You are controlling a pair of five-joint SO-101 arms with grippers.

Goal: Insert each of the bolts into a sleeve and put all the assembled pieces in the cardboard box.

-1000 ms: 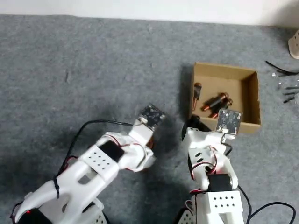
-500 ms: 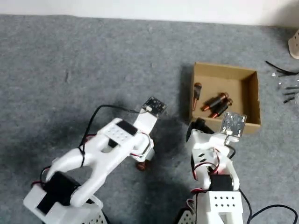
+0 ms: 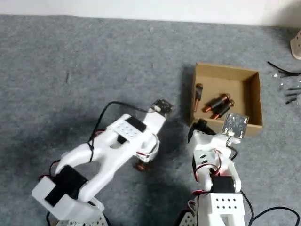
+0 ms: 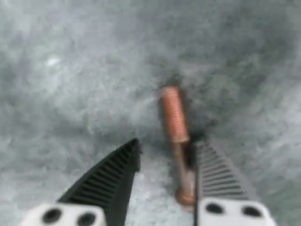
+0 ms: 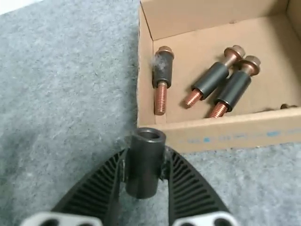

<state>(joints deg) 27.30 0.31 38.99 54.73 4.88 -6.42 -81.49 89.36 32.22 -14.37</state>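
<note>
The left gripper (image 4: 167, 142) stands apart around a copper bolt (image 4: 175, 115) lying flat at the high view's lower centre, its threaded end pointing away from the wrist. The right gripper (image 5: 146, 151) clamps a black sleeve (image 5: 145, 162) upright, bore upward, just outside the cardboard box (image 5: 221, 132).

A grey felt mat (image 3: 70, 61) spreads wide; near its right edge lie thin black wires (image 3: 287, 82) (loosely scattered), and a pale rounded object (image 3: 297, 44) sits farther back.
</note>
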